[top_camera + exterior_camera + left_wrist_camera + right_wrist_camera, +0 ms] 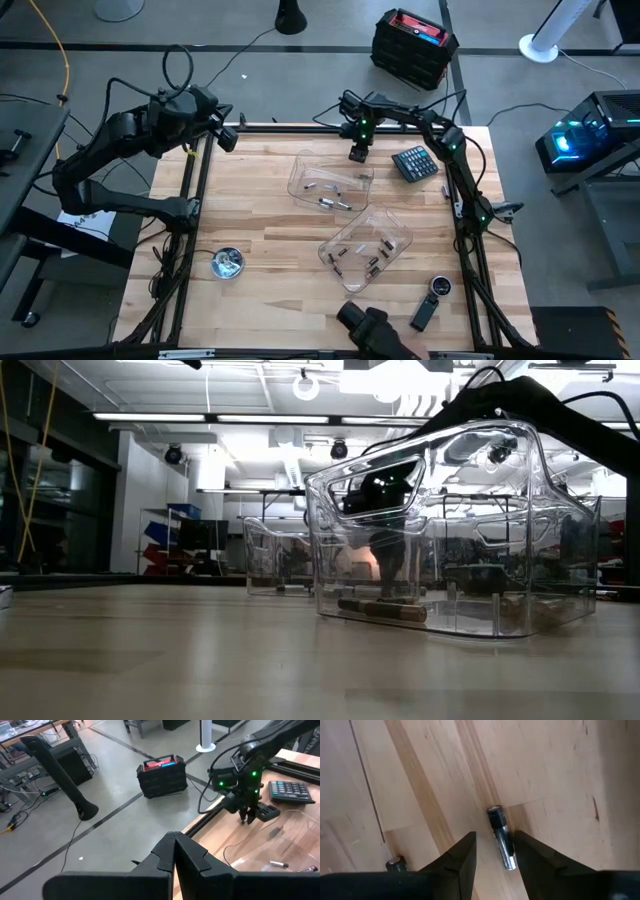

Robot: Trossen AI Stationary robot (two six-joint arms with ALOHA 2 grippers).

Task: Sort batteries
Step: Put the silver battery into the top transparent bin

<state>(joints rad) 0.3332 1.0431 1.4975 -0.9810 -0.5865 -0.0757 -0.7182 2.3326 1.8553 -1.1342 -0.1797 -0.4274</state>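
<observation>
Closest to the bottom edge of the high view, a black oblong gadget (423,316) and a small round dark device (439,287) lie on the wooden surface (270,240) at lower right, and a round shiny metal dish (227,263) sits at lower left.

Just above them, right of centre, a clear tray (366,250) holds several batteries (372,262), dark ones scattered across its floor; in the low view this near tray (455,530) fills the right half of the frame with dark batteries (382,608) lying along its bottom.

Farther up, near the middle of the high view, a second clear tray (330,180) holds a few silvery batteries (334,204).

Beyond that tray, toward the upper centre, the right claw (357,154) hangs low over the bare wood, with a calculator (414,163) just to its right. In the right wrist view its fingers (460,857) stand apart, and a single silvery battery with a dark end (500,837) lies on the wood between them, untouched by either finger; another battery (396,864) shows at the lower left of that frame.

At the upper left of the high view, the left claw (228,138) waits off the surface's edge, fingers pressed together.
</observation>
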